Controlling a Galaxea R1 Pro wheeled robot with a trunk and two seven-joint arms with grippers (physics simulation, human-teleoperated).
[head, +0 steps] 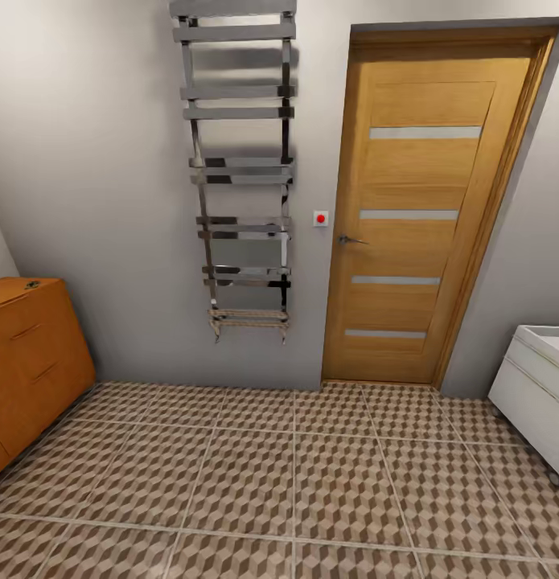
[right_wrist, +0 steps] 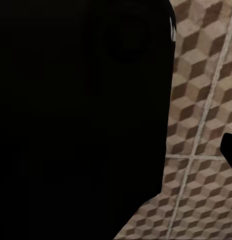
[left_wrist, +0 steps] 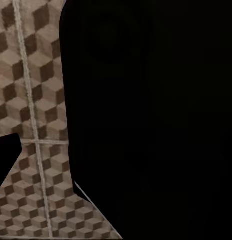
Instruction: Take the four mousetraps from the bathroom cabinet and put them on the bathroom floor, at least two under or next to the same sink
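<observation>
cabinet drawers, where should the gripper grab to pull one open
Grip a slim bar handle on the front of the orange-brown cabinet, coming from the room side, square to the drawer face. The bars run horizontally and look proud of the wood, so the fingers probably fit above and below one.

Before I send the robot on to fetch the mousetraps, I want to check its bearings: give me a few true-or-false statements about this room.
1. The wooden door is closed. True.
2. The orange-brown cabinet stands at the left of the head view. True.
3. A cabinet drawer is pulled wide open. False: the drawer fronts sit flush.
4. Mousetraps lie on the tiled floor. False: none are on the tiles in view.
5. A metal towel rail hangs on the wall left of the door. True.
6. The white unit stands at the left, beside the cabinet. False: it is at the right edge.
</observation>
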